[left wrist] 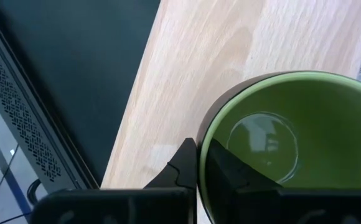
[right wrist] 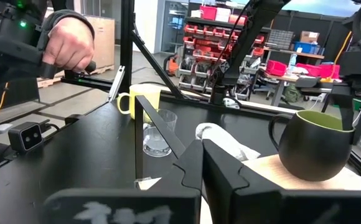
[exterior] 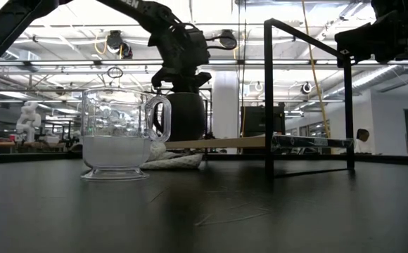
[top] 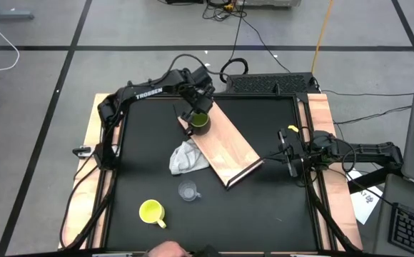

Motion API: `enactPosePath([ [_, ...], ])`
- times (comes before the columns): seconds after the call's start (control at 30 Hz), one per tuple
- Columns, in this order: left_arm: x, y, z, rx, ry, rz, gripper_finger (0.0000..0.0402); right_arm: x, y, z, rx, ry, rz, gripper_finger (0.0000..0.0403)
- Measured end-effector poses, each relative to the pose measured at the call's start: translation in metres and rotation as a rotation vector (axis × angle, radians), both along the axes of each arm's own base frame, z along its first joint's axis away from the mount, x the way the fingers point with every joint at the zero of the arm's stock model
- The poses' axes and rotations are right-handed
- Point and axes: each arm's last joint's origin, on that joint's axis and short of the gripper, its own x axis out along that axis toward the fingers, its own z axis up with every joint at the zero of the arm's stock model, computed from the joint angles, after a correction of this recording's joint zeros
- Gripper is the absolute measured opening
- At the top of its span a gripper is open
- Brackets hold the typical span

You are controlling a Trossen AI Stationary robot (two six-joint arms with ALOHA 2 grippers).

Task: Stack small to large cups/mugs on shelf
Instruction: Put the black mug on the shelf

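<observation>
Left gripper [top: 196, 114] pinches the rim of the dark green mug [top: 199, 123], one finger inside the wall, one outside, clear in the left wrist view. Mug sits on the shelf [top: 228, 153] near its far end, upright, handle pointing away from the gripper as the right wrist view shows it. Looks like the base is down on the wood, though the low view is too dark there to be sure it isn't just above.

Right gripper [top: 290, 158] waits at the table's right side, near the shelf's near corner, fingers pressed together, holding nothing.

White cloth [top: 185, 157] lies against the shelf's left edge. Clear glass cup [top: 188, 190] stands on the black tabletop [top: 264, 207], apart from the shelf. Bright yellow mug [top: 151, 211] stands farther toward the front left, also on the table. A person's hand [right wrist: 68, 43] shows beyond the table in the right wrist view.

Step in hand: placing the largest mug as the base of the stack. Next probably calls for letting go of the rim, lifting clear without tipping the mug, then going for the yellow mug, glass cup last.
</observation>
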Motion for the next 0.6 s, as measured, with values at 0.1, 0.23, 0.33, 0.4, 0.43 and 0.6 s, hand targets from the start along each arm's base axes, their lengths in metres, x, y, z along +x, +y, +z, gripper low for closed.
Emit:
enactPosePath([
  [0.1,0.0014,-0.0020,-0.0001,0.006,0.001,-0.004,0.0012,0.0000,0.0000,-0.0002,0.000,0.002,0.000,0.0000],
  [0.23,0.0020,-0.0028,-0.0002,0.009,0.003,-0.001,0.0014,0.0000,0.0000,-0.0002,0.000,0.002,0.000,0.0000],
  [0.33,0.0023,-0.0027,-0.0004,0.009,0.002,0.001,0.0014,0.0000,0.0000,-0.0002,0.000,0.002,0.000,0.0000],
  [0.4,0.0027,-0.0024,-0.0004,0.009,-0.001,0.009,0.0014,0.0000,0.0000,-0.0002,0.000,0.002,0.000,0.0000],
  [0.43,0.0029,-0.0022,-0.0003,0.009,-0.003,0.013,0.0016,0.0000,0.0000,-0.0002,0.000,0.002,0.000,0.0000],
  [0.6,0.0032,-0.0015,-0.0012,0.015,0.005,0.039,0.0039,0.0000,0.0000,-0.0002,0.000,0.002,0.000,0.0000],
])
